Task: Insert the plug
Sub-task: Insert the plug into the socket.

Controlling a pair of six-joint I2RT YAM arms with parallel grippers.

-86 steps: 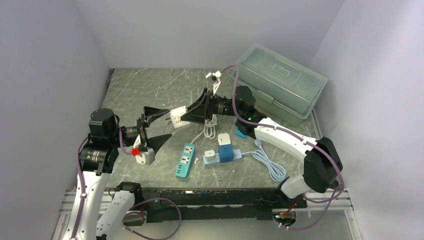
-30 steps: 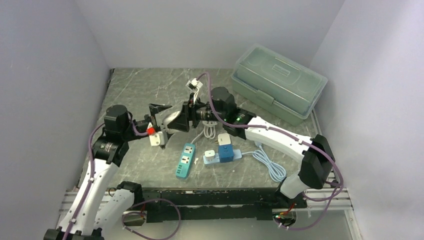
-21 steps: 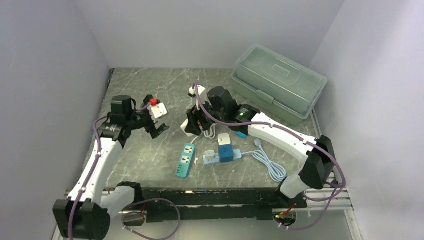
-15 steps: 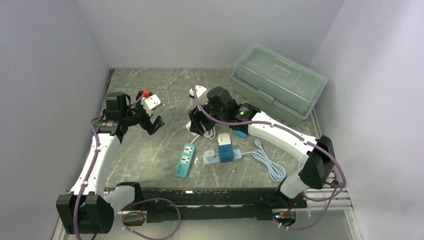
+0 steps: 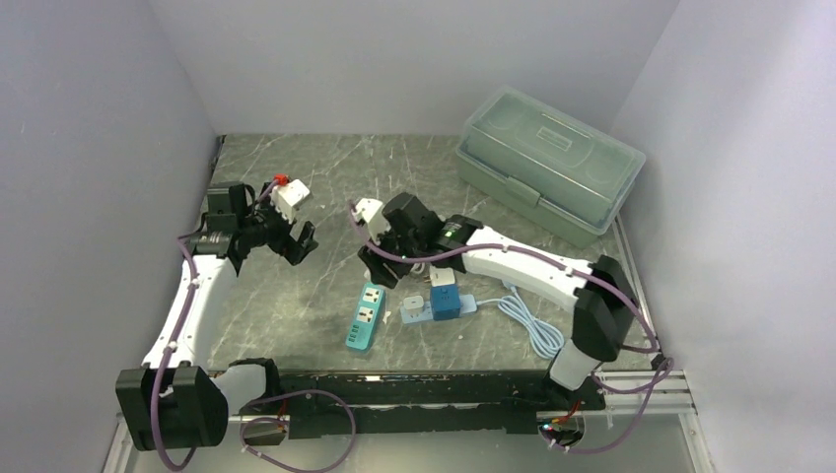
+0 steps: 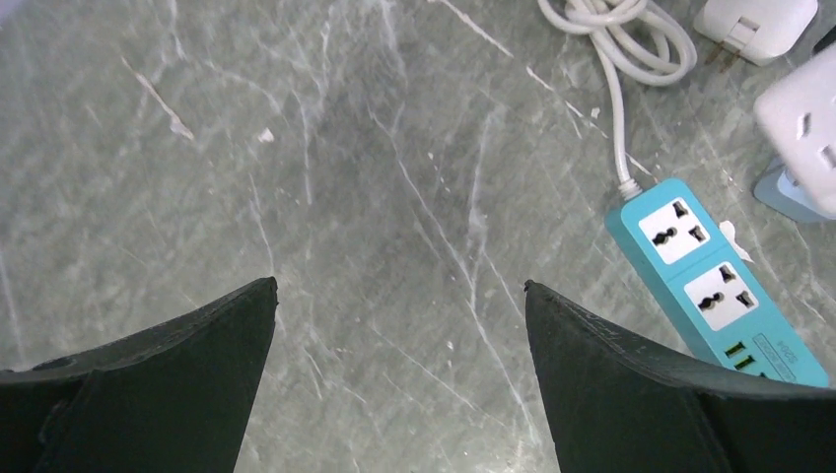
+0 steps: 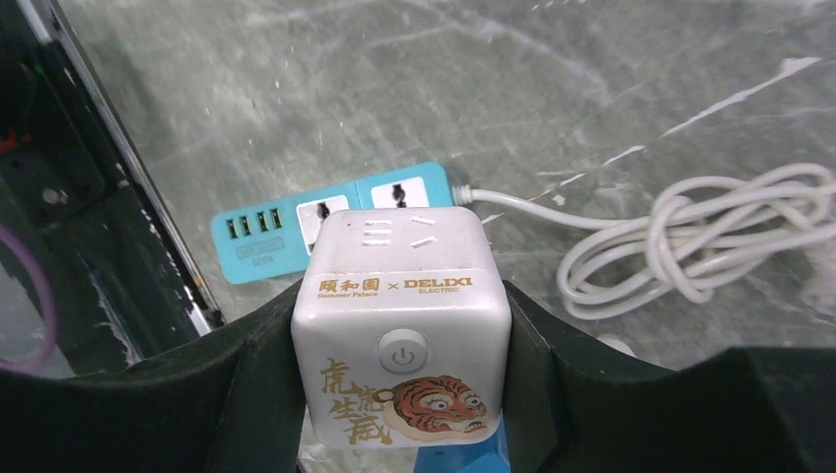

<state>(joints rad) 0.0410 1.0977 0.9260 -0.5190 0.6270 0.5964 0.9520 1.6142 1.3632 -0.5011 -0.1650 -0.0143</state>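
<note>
My right gripper [image 5: 380, 258] is shut on a white cube socket [image 7: 399, 325] with a tiger picture and a power button. It holds the cube above the table, just behind the teal power strip [image 5: 365, 315]. The cube is barely visible in the top view. The teal strip [image 7: 315, 227] lies flat, two sockets and USB ports facing up, and its white cord [image 7: 690, 236] is coiled beside it. My left gripper [image 5: 296, 241] is open and empty over bare table at the left. In its wrist view [image 6: 399, 286] the teal strip [image 6: 710, 286] lies to the right.
A blue cube [image 5: 444, 301] and a white adapter [image 5: 414, 303] sit on a light blue strip [image 5: 468, 305] right of the teal one. Another white cube [image 5: 441, 274] stands behind them. A pale blue cable [image 5: 532, 325] loops at the right. A green lidded toolbox [image 5: 547, 163] stands at the back right.
Both grippers met at the white cube mid-table. The left gripper then let go and drew back left, open. The right gripper carried the cube down and left toward the teal strip.
</note>
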